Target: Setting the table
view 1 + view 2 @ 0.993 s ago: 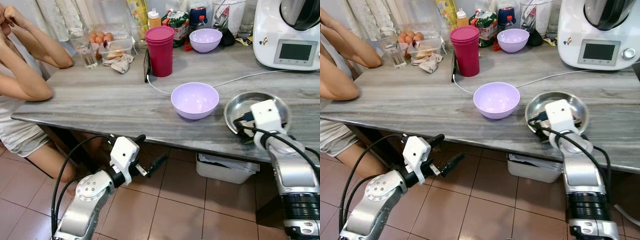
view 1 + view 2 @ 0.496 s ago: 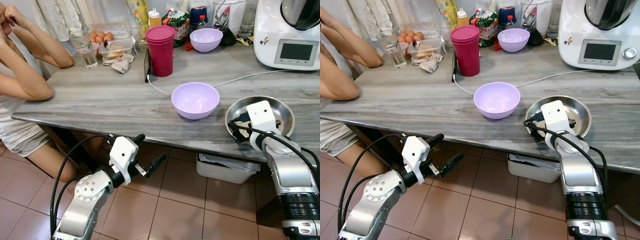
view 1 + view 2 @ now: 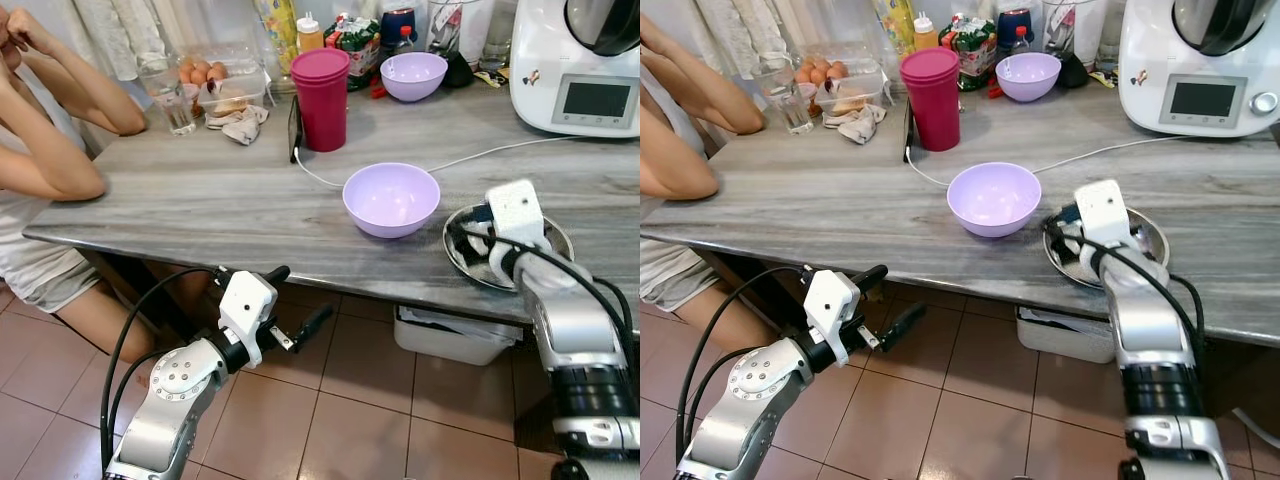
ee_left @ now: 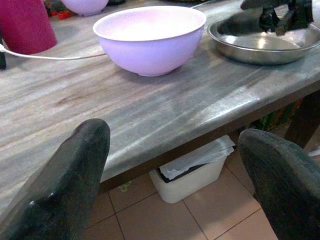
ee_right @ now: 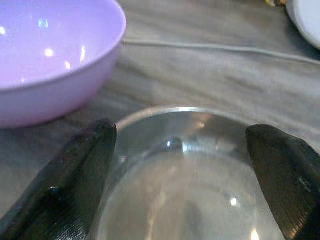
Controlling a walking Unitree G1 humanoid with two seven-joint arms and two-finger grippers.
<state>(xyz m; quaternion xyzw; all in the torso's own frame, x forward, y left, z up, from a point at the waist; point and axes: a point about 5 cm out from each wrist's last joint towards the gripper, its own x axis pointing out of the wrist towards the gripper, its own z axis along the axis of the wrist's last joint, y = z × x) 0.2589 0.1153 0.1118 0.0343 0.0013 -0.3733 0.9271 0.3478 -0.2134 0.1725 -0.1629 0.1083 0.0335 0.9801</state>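
Steel: the shallow round metal dish point(image 3: 505, 265) is straddled by the right gripper point(image 5: 175, 170), jaws spread, ungripped; left gripper point(image 4: 175, 170) idles open just off the front edge of the grey wood-grain tabletop point(image 3: 200, 200). Setting appears barely begun.

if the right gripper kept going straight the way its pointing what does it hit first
Most likely the far rim of the steel plate. The right gripper, fingers open, sits over the steel plate and points at its far rim, with the bowl off to the left. Depth is hard to judge.
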